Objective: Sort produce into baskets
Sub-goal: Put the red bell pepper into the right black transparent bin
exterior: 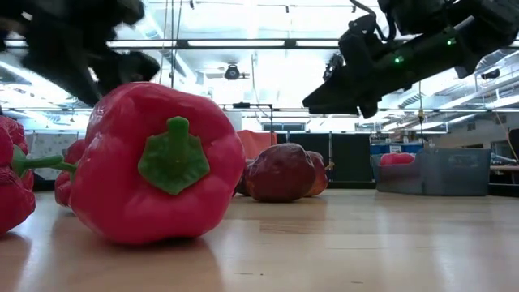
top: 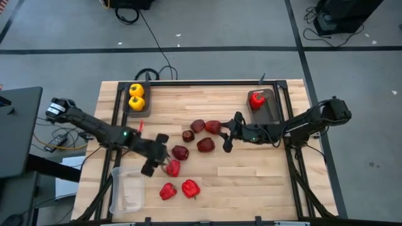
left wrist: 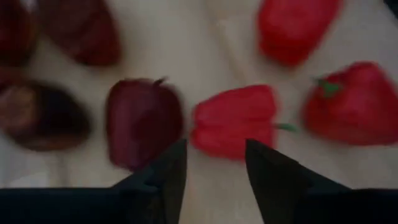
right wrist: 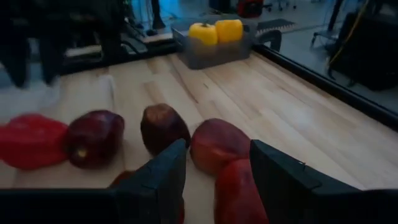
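Your produce: loose red peppers [top: 173, 167] and maroon fruits [top: 205, 145] scattered mid-tabletop [top: 251, 176]; two yellow peppers [top: 136, 96] in grey basket [top: 125, 103] at far left corner; one red pepper [top: 257, 99] in grey basket [top: 271, 108] far right; clear basket [top: 127, 191] near left edge. Your left end effector [top: 161, 164] hovers over red pepper beside maroon fruit, fingers spread, gripping nothing. Your right end effector [top: 227, 139] hangs over maroon cluster, fingers apart, nothing between.
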